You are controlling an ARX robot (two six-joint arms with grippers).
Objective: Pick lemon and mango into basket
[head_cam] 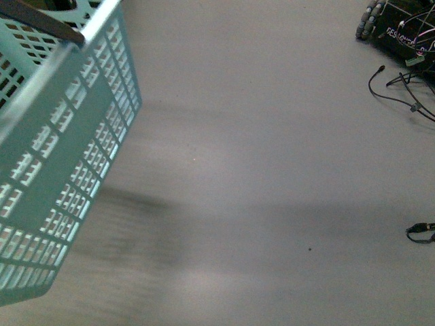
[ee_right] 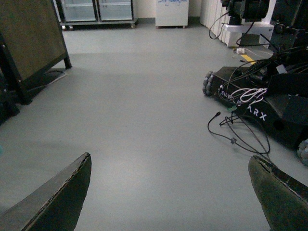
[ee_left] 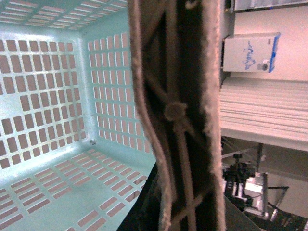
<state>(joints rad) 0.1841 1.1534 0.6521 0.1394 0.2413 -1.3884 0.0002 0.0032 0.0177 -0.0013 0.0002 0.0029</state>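
Observation:
The pale teal basket (head_cam: pixel 61 156) hangs tilted above the grey floor at the left of the front view, its brown handle (head_cam: pixel 47 24) at the top. In the left wrist view the brown handle (ee_left: pixel 178 110) fills the middle, with my left gripper (ee_left: pixel 175 211) shut on it, and the slotted inside of the basket (ee_left: pixel 57 120) holds nothing I can see. My right gripper (ee_right: pixel 171 192) is open over bare floor, with nothing between its fingers (ee_right: pixel 57 197). The lemon and the mango are out of view.
A black wheeled robot base (ee_right: pixel 260 106) with loose cables (ee_right: pixel 231 134) stands on the floor to the right. More cables (head_cam: pixel 401 88) lie at the front view's right. A dark board on a stand (ee_right: pixel 29 43) and glass cabinets (ee_right: pixel 96 12) stand farther off.

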